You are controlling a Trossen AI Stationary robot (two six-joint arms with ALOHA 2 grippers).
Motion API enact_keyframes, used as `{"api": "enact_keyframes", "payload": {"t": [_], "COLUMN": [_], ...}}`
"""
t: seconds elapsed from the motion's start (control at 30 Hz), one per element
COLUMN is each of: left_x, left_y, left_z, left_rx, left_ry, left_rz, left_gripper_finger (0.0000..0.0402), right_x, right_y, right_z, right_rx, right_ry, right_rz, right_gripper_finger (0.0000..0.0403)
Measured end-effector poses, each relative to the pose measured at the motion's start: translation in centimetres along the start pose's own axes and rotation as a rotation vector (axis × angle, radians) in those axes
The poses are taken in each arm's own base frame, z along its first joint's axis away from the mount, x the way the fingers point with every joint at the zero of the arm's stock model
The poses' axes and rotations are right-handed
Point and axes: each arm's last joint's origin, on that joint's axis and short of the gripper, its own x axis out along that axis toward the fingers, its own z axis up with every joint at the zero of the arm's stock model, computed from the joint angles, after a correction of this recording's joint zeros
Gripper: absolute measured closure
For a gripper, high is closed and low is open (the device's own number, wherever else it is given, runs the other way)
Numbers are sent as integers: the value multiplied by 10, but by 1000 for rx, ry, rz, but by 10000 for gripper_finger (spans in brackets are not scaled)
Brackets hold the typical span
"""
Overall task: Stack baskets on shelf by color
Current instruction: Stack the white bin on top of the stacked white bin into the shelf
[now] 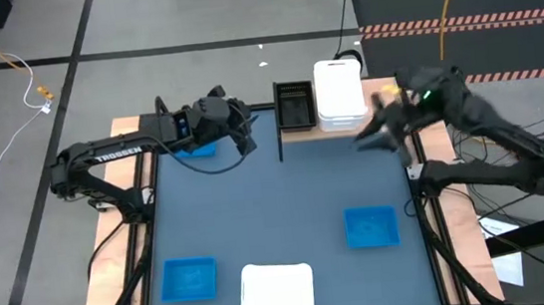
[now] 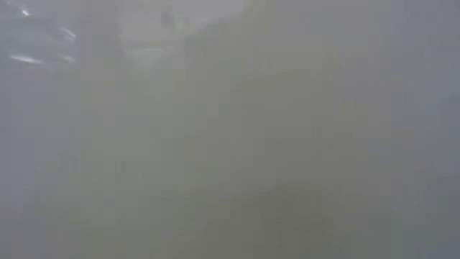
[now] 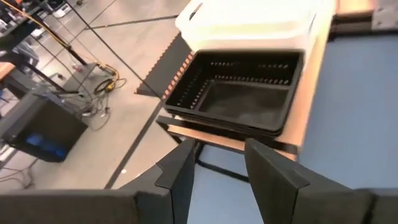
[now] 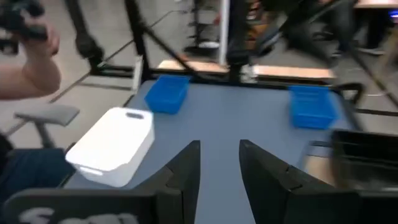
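Three baskets lie loose on the near part of the worktop [image 1: 278,212]: a blue basket [image 1: 188,279] at the near left, a white basket [image 1: 277,291] upright beside it, and a second blue basket [image 1: 371,227] a little farther back on the right. Farther back, the left claw [image 1: 246,135] hovers over the worktop's far left with its fingers [image 3: 177,177] spread and nothing between them; a third blue basket [image 1: 195,149] shows just under that arm. The right claw [image 1: 375,134] hangs above the far right of the worktop, just beside the shelf [image 1: 386,91], its fingers [image 4: 186,165] parted and holding nothing. At the far edge, on the shelf, the black basket [image 1: 295,105] sits touching a stack of white baskets [image 1: 339,93] on its right. The low view is fogged over and tells nothing. A person's hand [image 4: 28,65] shows beyond the worktop in the right wrist view.
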Motion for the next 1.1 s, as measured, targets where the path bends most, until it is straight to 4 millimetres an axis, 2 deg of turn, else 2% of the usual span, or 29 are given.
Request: {"api": "enact_keyframes", "payload": {"t": [0.13, 0.27, 0.37, 0.47, 0.6, 0.7, 0.8, 0.97, 1.1], "left_x": [-15, -29, -37, -43, -46, -38, -31, -23, -20], "left_y": [-3, -9, -12, -16, -25, -39, -55, -83, -94], "left_z": [7, 9, 8, 7, 5, -10, -32, -81, -114], "left_rx": [-37, -25, -42, -90, -134, -150, -172, -172, -189], "left_ry": [-49, -65, -62, -48, -31, 31, 107, 240, 300], "left_rz": [-17, -49, -68, -91, -120, -128, -129, -88, 2], "left_gripper_finger": [256, 256, 256, 256, 256, 256, 256, 256, 256], "right_x": [47, 93, 120, 142, 170, 190, 210, 243, 268], "right_y": [-3, 11, 29, 47, 80, 106, 124, 138, 146], "right_z": [-40, -71, -82, -91, -94, -92, -99, -103, -99], "right_rx": [-4, -18, -99, -194, -286, -414, -536, -646, -679], "right_ry": [13, 35, 92, 145, 160, 169, 223, 336, 479], "right_rz": [91, 241, 342, 327, 351, 335, 337, 394, 493], "right_gripper_finger": [296, 296, 296, 296, 296, 296, 296, 296, 296]}}
